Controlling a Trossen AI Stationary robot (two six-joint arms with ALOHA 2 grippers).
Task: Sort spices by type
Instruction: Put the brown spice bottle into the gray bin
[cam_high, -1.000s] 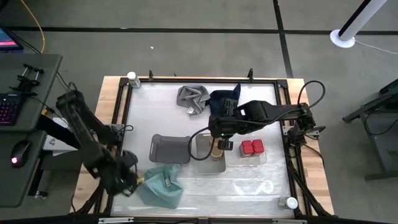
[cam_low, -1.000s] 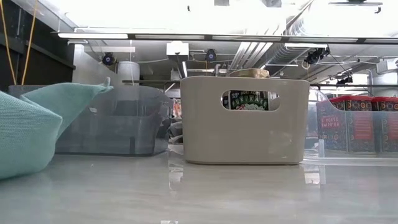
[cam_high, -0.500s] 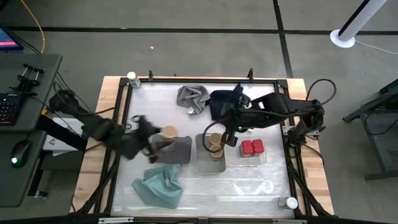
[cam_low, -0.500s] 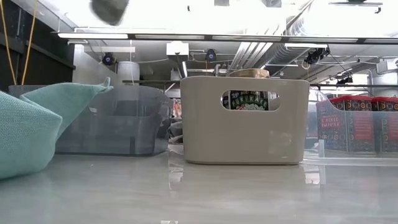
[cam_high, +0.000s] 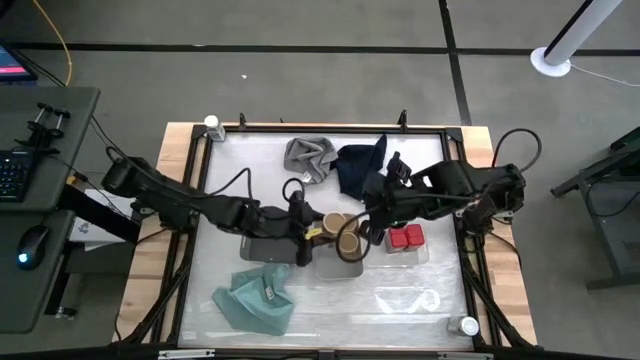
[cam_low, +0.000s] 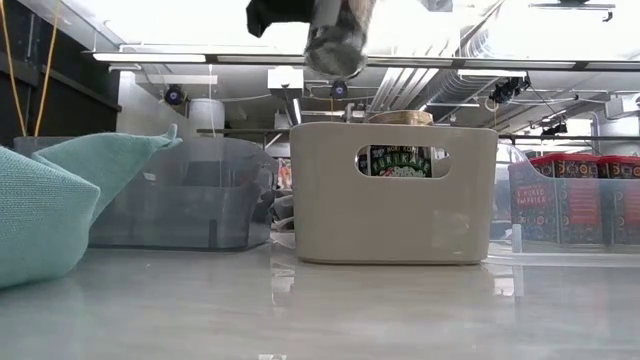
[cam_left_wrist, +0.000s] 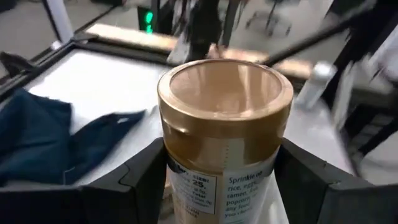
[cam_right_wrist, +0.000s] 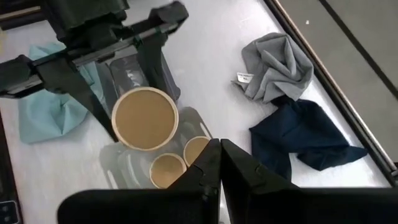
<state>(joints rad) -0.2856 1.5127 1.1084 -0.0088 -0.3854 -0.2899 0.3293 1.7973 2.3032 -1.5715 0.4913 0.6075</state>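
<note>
A tan-topped jar (cam_left_wrist: 224, 134) is clamped between the left gripper's (cam_high: 312, 228) two dark fingers (cam_left_wrist: 134, 177), one pressed on each side of its labelled body, upright, gold lid up. In the high view this jar (cam_high: 333, 221) hangs over the far-left part of the grey tray (cam_high: 338, 266), raised off the table; the low view shows it (cam_low: 338, 35) well above the tray's (cam_low: 392, 195) rim. Two more tan-topped jars (cam_high: 348, 242) stand inside that tray, one just behind the other; the right wrist view shows them (cam_right_wrist: 198, 148) side by side below the held jar (cam_right_wrist: 145, 118).

Two red jars (cam_high: 405, 237) sit together in the clear tray (cam_high: 421, 256) just right of the grey one. A darker tray (cam_high: 258, 250) lies to the left, beneath the left arm.

The right gripper (cam_high: 372, 213) is near the grey tray's far-right corner, holding nothing; its fingers (cam_right_wrist: 239, 174) look pressed together, touching nothing.

One white-capped jar (cam_high: 212, 124) stands at the table's far-left corner, another (cam_high: 468, 325) at the near-right corner. A grey cloth (cam_high: 309, 157) and a navy cloth (cam_high: 358, 163) lie along the far side, touching; a teal cloth (cam_high: 256, 298) is near the front.
</note>
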